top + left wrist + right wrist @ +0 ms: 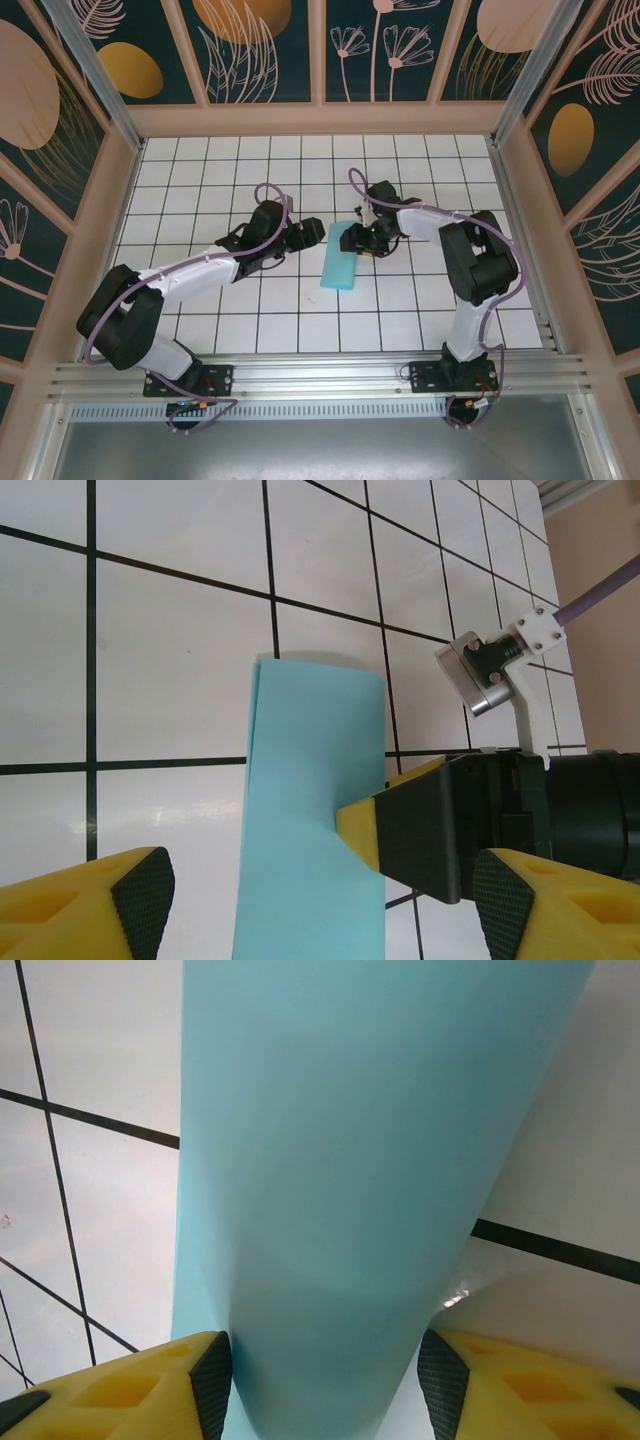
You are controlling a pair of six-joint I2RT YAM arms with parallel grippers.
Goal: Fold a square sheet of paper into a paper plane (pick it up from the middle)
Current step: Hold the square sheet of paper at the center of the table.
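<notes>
My square sheet of paper (338, 268) sits mid-frame as a narrow folded rectangle, so I judge the nose and wing folds all remain, with my right pincer (357, 240) spread astride its upper end and my left pincer (313, 234) open beside it.

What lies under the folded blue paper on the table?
The white tiled table continues around the paper. The tiles directly beneath it are covered, so anything there cannot be seen.
</notes>
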